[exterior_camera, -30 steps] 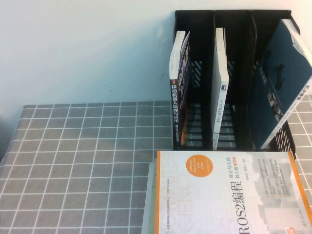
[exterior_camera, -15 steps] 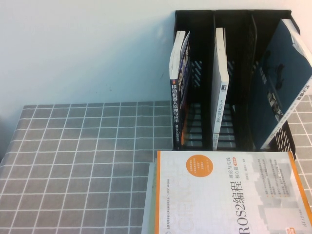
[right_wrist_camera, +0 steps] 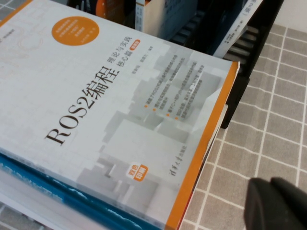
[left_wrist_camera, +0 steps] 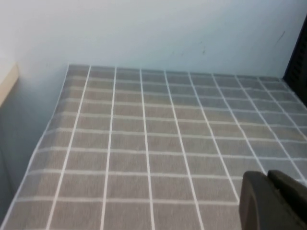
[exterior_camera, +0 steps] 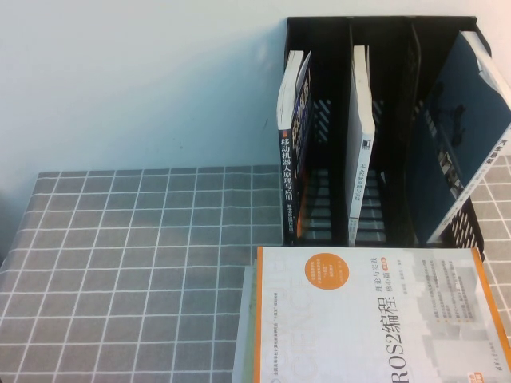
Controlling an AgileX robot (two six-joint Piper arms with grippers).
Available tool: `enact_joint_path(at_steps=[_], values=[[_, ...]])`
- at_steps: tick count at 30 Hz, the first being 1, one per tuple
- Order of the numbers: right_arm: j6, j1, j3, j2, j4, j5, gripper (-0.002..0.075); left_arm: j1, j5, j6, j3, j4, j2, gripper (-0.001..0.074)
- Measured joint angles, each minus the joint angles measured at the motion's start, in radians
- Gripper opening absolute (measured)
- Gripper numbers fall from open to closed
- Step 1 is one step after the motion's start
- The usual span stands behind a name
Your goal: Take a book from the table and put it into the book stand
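Left pincer (left_wrist_camera: 276, 201), right pincer (right_wrist_camera: 278, 203) over bench (exterior_camera: 120, 263): closure untold | ROS2 book (exterior_camera: 375, 319) should be skirted

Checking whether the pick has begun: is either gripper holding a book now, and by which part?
Nothing is held. The left gripper hangs over bare table; the right gripper hangs beside the ROS2 book, touching nothing.
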Motion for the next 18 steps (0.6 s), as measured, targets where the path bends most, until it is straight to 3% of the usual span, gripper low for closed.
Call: enact_joint_path(at_steps=[4, 8, 18], values=[[0.000, 0.000, 0.000, -0.001, 0.002, 0.000, -0.0003, 0.002, 0.142, -0.057, 0.000, 0.024, -0.057, -0.0003], [0.000, 0.000, 0.000, -0.002, 0.008, 0.002, -0.0003, 0.002, 0.169, -0.037, -0.002, -0.004, -0.061, -0.0003], [0.000, 0.000, 0.000, -0.002, 0.008, 0.002, -0.0003, 0.002, 0.173, 0.248, -0.002, -0.121, -0.061, -0.0003]])
